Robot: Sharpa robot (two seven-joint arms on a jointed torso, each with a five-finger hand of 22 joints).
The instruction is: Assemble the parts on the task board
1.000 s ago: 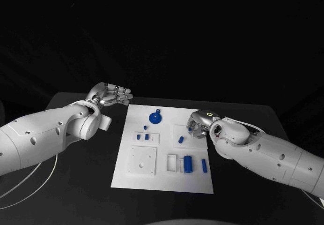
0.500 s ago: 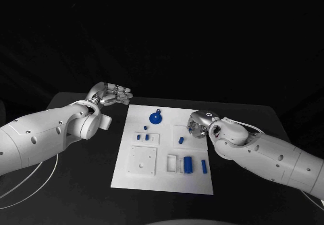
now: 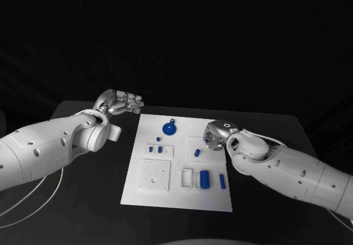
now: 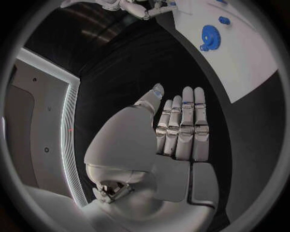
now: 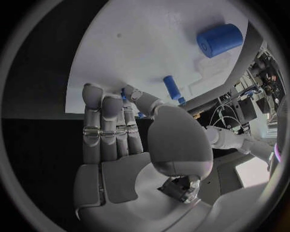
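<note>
The white task board (image 3: 176, 194) lies in the middle of the black table. On it are a blue gear (image 3: 169, 128), a small blue peg (image 3: 197, 152), a pair of small blue pieces (image 3: 155, 149), a blue block (image 3: 204, 178) and a blue bar (image 3: 222, 180). My right hand (image 3: 215, 136) hovers over the board's right edge, fingers closed on a small blue peg. Its wrist view shows the fingertips (image 5: 94, 94) at the board (image 5: 151, 43), near a blue peg (image 5: 172, 87) and a blue cylinder (image 5: 219, 39). My left hand (image 3: 121, 103) stays off the board's far left corner, flat and empty (image 4: 181, 125).
Bare black table (image 3: 88, 189) runs down both sides of the board. The left wrist view shows the gear (image 4: 210, 36) on the board (image 4: 248, 53), and my right hand (image 4: 133, 7) far off. White recessed plates (image 3: 156, 174) sit on the board's near half.
My right hand has edged slightly further in over the board's right edge. The left hand and the parts have not moved.
</note>
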